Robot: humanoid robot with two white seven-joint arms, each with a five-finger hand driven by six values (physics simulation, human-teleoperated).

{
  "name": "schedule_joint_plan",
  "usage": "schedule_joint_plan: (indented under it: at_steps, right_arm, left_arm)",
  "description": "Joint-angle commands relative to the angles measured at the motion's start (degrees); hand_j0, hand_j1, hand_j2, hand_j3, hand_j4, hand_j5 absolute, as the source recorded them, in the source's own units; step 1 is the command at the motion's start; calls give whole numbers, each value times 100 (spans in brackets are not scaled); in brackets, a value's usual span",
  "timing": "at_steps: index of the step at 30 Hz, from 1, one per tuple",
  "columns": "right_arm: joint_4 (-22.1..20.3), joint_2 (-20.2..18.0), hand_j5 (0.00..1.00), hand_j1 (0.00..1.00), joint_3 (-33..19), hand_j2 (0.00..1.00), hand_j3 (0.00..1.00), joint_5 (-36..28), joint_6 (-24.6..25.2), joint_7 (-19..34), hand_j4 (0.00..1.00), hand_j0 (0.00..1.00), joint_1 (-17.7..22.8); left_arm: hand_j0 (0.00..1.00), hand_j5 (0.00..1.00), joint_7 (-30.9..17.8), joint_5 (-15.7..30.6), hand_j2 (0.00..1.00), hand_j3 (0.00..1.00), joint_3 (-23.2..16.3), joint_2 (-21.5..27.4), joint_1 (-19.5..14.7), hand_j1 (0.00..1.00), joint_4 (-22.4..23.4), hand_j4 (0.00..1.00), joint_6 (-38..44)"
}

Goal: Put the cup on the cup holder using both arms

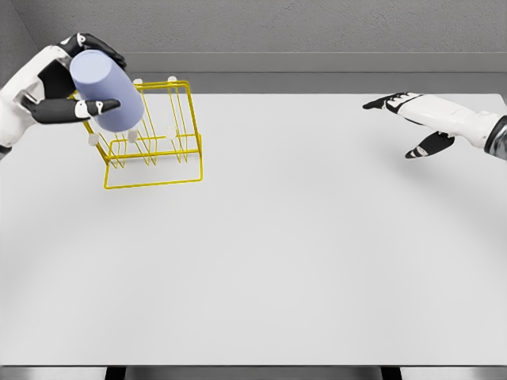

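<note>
The left robot hand (75,75) grips the lavender cup (106,89), fingers wrapped around its sides, and holds it tilted in the air over the left end of the yellow wire cup holder (152,134) on the white tabletop (301,253). The cup seems not yet seated on a peg, though the overlap makes this hard to judge. The right robot hand (412,119) hovers far to the right, fingers spread, holding nothing. Lowering and release remain.

A lavender cup (106,90) hangs tilted over the left end of the yellow wire cup holder (154,141).
</note>
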Motion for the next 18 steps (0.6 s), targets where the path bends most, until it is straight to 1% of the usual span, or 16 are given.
schedule_joint_plan:
  at_steps: [1, 5, 7, 9, 18]
  right_arm:
    - [-2, -5, 100, 100, 1, 100, 100, -43, 11, -3, 100, 100, 0]
    - [-2, 13, 100, 100, 1, 100, 100, -34, 11, -3, 100, 100, 0]
    - [-2, 13, 100, 100, 1, 100, 100, -34, 11, -3, 100, 100, 0]
    - [-2, 13, 100, 100, 1, 100, 100, -34, 11, -3, 100, 100, 0]
    - [-2, -5, 100, 100, 1, 100, 100, -34, 11, -3, 100, 100, 0]
  left_arm:
    - [35, 35, 5, 26, 35, 35, -26, -45, -9, 35, 79, 35, 99]
    - [35, 35, 5, -88, 35, 35, -35, -168, -35, 35, 79, 35, 134]
    - [35, 35, 5, -106, 35, 35, -35, -230, -26, 35, 149, 35, 143]
    - [35, 35, -4, -229, 35, 35, -35, -239, -18, 35, 211, 35, 143]
    - [35, 35, -4, -264, 35, 35, -52, -388, 18, 35, 211, 35, 125]
